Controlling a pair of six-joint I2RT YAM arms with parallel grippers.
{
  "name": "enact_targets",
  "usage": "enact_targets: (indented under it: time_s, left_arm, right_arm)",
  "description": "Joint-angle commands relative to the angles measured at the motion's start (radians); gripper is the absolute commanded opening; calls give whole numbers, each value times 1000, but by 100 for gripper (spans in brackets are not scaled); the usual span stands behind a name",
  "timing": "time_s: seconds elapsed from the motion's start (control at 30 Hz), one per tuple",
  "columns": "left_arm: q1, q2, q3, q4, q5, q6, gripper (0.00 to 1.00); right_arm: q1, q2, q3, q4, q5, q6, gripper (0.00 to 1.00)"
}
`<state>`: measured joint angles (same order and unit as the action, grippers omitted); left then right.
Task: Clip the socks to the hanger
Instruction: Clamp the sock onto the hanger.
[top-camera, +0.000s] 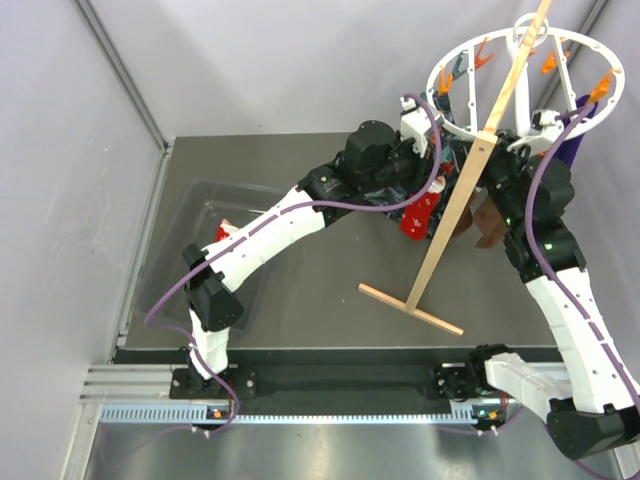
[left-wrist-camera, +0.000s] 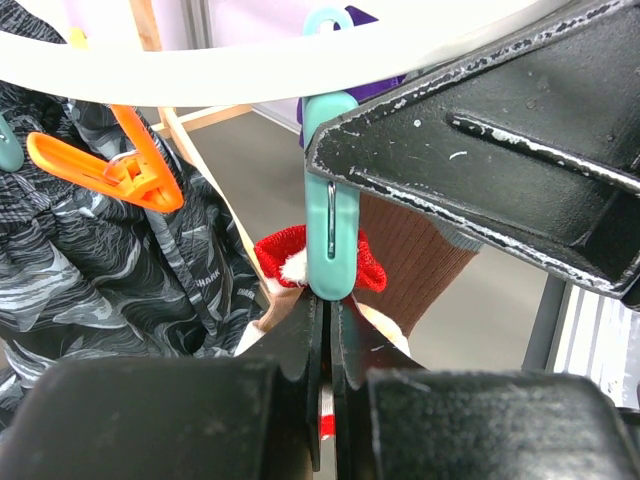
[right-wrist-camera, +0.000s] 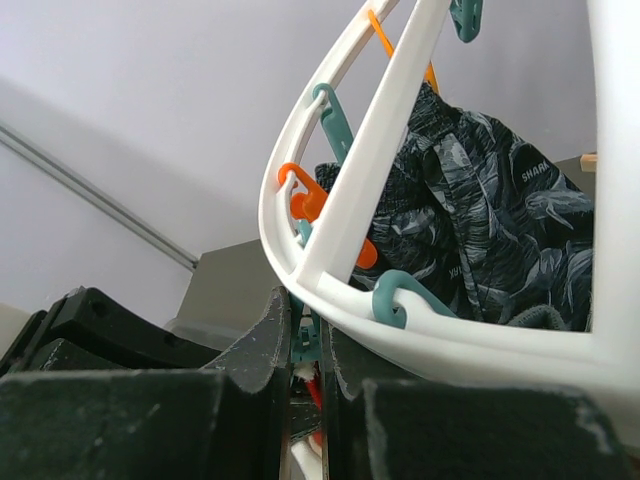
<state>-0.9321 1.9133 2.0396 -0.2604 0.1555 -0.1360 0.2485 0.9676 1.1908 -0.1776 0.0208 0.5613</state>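
Centre frame: left gripper (left-wrist-camera: 328, 330), jaws pinching the red sock (left-wrist-camera: 285, 250), holds it under a teal clip (left-wrist-camera: 330, 200) for fastening; the narrow-jawed right gripper (right-wrist-camera: 305, 350) apparently squeezes that clip.

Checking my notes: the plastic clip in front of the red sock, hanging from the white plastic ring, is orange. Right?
No. In the left wrist view that plastic clip is teal, not orange; the white plastic ring and red sock are as stated.
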Motion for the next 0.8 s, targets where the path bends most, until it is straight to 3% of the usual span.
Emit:
enact_targets:
  time_s: [0.0, 0.37, 0.77]
  left_arm:
    - [-7, -63, 16, 108, -8, -14, 0]
    - [-10, -50, 45, 144, -31, -48, 0]
    - [-16, -43, 65, 127, -28, -45, 0]
  right_arm:
    - [14, -12, -14, -40, -81, -5, 1]
    - [14, -23, -16, -49, -81, -5, 4]
    - [14, -40, 3, -66, -62, -20, 23]
